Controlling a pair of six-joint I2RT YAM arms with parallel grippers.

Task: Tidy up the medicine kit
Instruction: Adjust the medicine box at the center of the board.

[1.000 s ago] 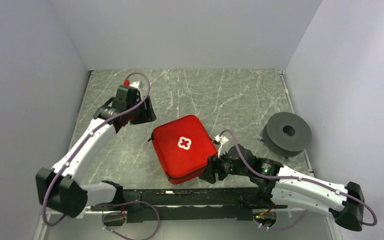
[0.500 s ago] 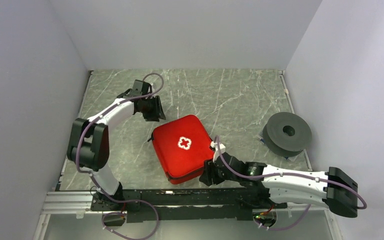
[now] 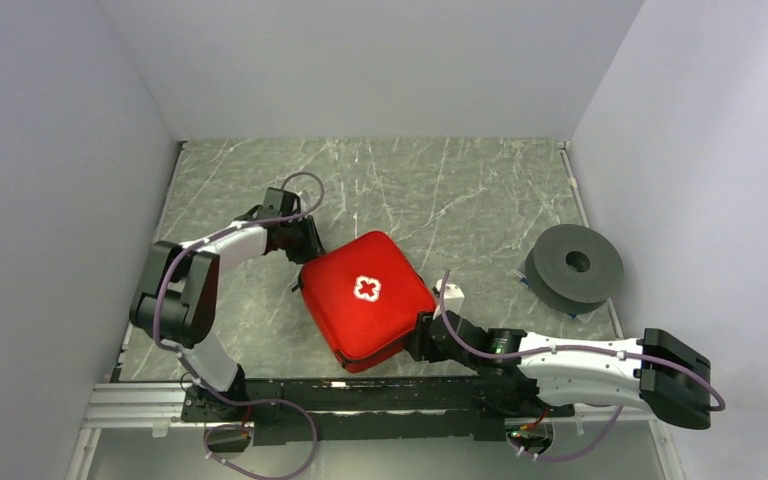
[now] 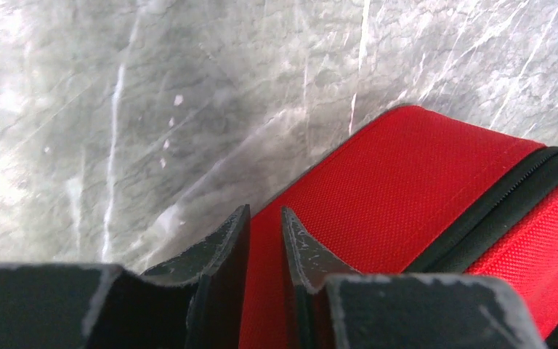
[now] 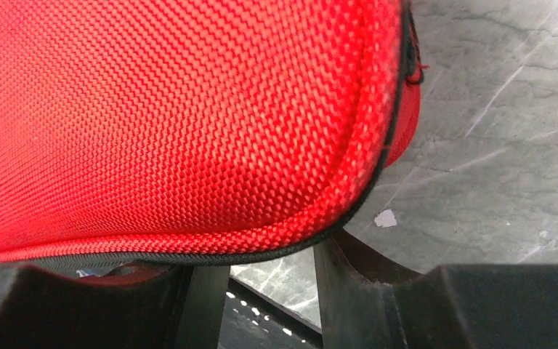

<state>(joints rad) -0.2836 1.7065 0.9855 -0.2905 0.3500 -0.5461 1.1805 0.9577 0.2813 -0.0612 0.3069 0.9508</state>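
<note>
The medicine kit (image 3: 365,300), a red zipped case with a white cross, lies closed near the table's front centre. My left gripper (image 3: 311,254) is at its far left corner. In the left wrist view the left gripper (image 4: 264,211) has only a slim gap between its jaws, red cloth of the kit (image 4: 407,189) shows in that gap, and a pinch cannot be made out. My right gripper (image 3: 417,340) is at the kit's near right corner. In the right wrist view the kit (image 5: 174,109) overhangs and hides the tips of the right gripper (image 5: 269,251), whose jaws stand apart with table showing between them.
A grey round disc (image 3: 575,265) with a centre hole sits at the right edge of the table. The black mounting rail (image 3: 380,395) runs along the near edge just in front of the kit. Walls close in left, back and right.
The left arm swung down onto the kit's far left corner while its jaws narrowed. The right arm stretched lower and slid in at the near right corner. The kit shifted slightly.
</note>
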